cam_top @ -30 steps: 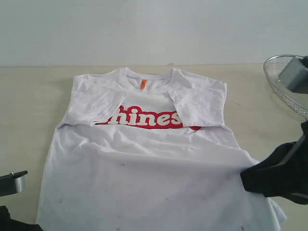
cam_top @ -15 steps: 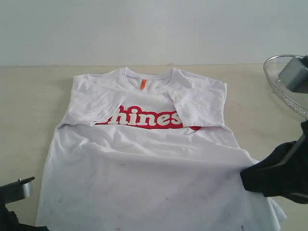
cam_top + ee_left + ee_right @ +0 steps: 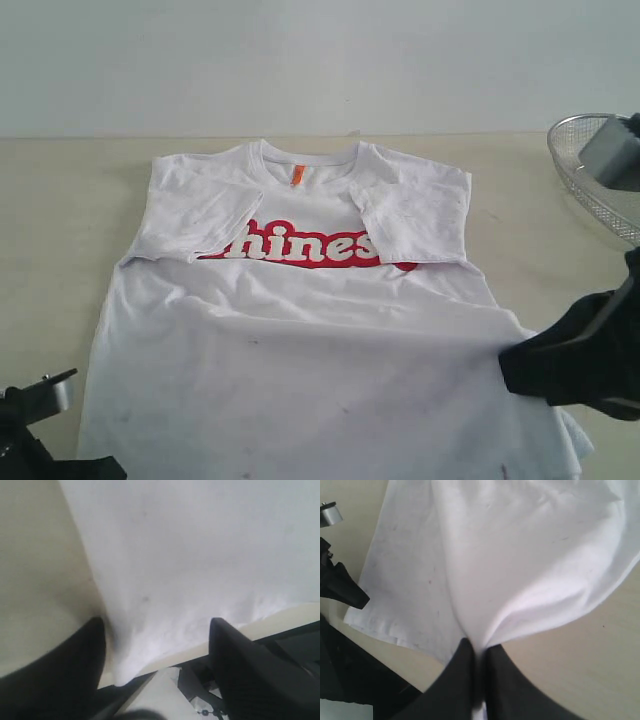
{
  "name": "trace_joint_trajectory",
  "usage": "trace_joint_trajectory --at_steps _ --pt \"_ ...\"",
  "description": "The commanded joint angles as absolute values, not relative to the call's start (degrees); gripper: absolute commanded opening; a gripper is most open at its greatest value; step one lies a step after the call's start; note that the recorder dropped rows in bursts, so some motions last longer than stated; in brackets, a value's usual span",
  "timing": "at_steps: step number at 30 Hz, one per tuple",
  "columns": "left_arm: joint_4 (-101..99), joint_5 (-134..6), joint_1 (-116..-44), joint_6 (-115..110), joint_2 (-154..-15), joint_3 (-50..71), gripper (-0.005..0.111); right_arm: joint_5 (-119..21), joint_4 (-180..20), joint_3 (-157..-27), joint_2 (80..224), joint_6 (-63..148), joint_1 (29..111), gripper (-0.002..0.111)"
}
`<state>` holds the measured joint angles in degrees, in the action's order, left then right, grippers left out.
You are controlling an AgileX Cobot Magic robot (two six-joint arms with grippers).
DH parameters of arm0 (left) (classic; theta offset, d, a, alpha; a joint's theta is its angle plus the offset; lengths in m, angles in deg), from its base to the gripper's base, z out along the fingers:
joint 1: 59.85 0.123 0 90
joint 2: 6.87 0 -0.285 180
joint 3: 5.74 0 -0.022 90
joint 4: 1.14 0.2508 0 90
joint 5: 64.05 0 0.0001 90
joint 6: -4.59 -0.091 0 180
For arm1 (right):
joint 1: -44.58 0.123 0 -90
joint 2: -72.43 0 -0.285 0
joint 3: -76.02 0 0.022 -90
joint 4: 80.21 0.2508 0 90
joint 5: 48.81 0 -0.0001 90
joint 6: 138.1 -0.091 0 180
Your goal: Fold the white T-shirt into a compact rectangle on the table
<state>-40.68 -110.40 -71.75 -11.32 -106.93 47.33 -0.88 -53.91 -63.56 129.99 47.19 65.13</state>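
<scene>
The white T-shirt lies face up and spread out, all but the lifted lower right part, in the middle of the table, collar at the far side and hem towards me. The sleeves are turned in over the chest, covering both ends of the red lettering, so I'd say the first tucks are done. The body itself is at full length, so the long folds that would make a compact rectangle are all left to do. The right gripper is clenched on a pinch of cloth at the shirt's lower edge, the fabric gathering into creases there. The left gripper sits at the opposite lower corner with its jaws spread wide either side of the hem, not biting yet. A wire basket stands off to the side, well apart.
</scene>
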Motion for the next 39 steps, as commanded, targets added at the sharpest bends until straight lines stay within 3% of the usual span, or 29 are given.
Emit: trace_joint_trajectory --at_steps 1,28,32,37,39 --pt "-44.94 -109.89 -72.13 -14.32 -111.43 47.41 0.058 -1.44 -54.23 -63.47 129.53 47.73 65.14 0.0" --pt "-59.19 -105.67 -72.52 -27.12 -123.35 41.94 0.051 -0.94 -54.13 -63.47 129.53 48.39 65.14 0.0" --pt "-58.82 -105.56 -72.52 -27.34 -124.37 40.86 0.037 -1.04 -54.13 -63.47 129.53 48.51 65.14 0.0" --pt "-58.82 -105.38 -72.52 -29.2 -124.48 39.9 0.005 -1.04 -54.13 -63.47 129.53 48.72 65.14 0.0" --pt "-58.82 -105.38 -72.52 -29.34 -124.48 39.77 0.005 -1.26 -54.13 -63.47 129.53 48.82 65.14 0.0"
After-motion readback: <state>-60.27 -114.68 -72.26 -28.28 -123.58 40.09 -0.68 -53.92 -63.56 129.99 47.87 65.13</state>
